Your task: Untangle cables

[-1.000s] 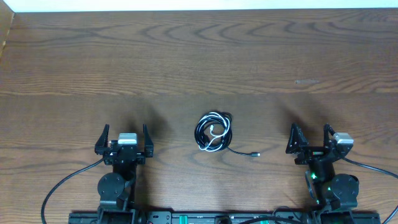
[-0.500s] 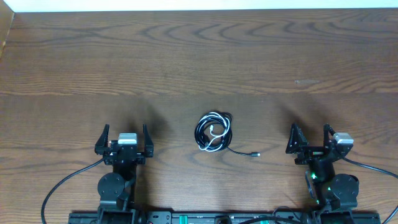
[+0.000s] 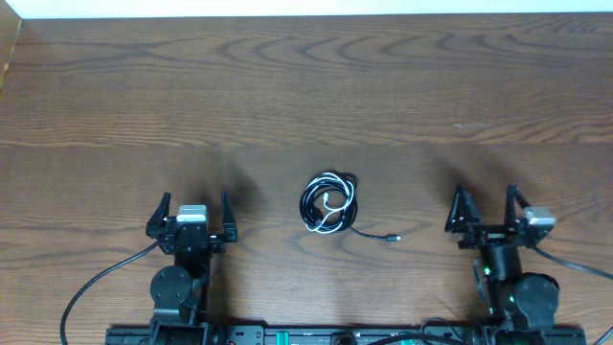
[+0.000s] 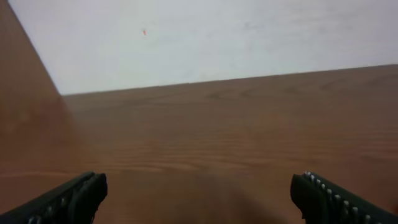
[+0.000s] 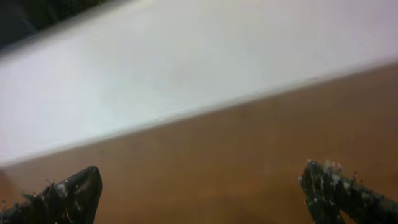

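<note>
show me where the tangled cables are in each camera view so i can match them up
Overhead: the cables lie coiled at mid-table, between the left hand and the right hand, touching neither.
Left wrist: not in it; only bare table and wall.
Right wrist: not in it.
Shared landmark: the table's far edge against the white wall.
</note>
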You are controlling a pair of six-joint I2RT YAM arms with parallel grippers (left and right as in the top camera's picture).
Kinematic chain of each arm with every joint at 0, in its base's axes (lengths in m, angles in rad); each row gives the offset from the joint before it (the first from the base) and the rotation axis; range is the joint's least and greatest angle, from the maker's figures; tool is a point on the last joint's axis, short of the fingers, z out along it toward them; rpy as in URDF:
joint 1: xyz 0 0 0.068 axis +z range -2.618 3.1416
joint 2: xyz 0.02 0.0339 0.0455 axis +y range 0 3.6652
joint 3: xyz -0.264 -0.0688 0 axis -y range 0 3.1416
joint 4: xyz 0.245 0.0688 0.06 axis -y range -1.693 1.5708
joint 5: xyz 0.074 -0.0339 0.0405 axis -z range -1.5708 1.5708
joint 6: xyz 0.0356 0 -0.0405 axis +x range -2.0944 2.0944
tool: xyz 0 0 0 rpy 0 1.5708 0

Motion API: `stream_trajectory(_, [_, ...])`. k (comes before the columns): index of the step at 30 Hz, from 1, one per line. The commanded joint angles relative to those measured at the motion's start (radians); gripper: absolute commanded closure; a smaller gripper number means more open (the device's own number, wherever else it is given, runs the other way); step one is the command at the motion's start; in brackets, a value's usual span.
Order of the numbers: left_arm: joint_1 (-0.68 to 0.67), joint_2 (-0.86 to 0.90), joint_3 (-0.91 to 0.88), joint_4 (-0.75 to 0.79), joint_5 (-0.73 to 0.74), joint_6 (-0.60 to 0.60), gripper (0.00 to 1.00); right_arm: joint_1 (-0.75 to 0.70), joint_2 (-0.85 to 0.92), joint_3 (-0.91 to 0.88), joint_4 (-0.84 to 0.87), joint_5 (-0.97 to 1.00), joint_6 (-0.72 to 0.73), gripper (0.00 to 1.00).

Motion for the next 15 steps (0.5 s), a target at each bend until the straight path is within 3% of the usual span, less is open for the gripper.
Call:
stream_trajectory(1, [0.005, -0.005, 0.014, -0.037, 0.061, -0.074, 0.0, 0.003, -0.006, -0.001, 0.067, -0.042, -0.033, 0.01])
stream_trajectory(7, [0.005, 0.068, 0.129, -0.05, 0.062, -0.187, 0.0, 0.003, -0.006, 0.0, 0.105, -0.14, -0.042, 0.01])
stream_trajectory(15, [0.004, 0.332, 0.378, -0.13, 0.179, -0.25, 0.0, 0.003, 0.012, 0.011, 0.104, -0.241, -0.042, 0.01])
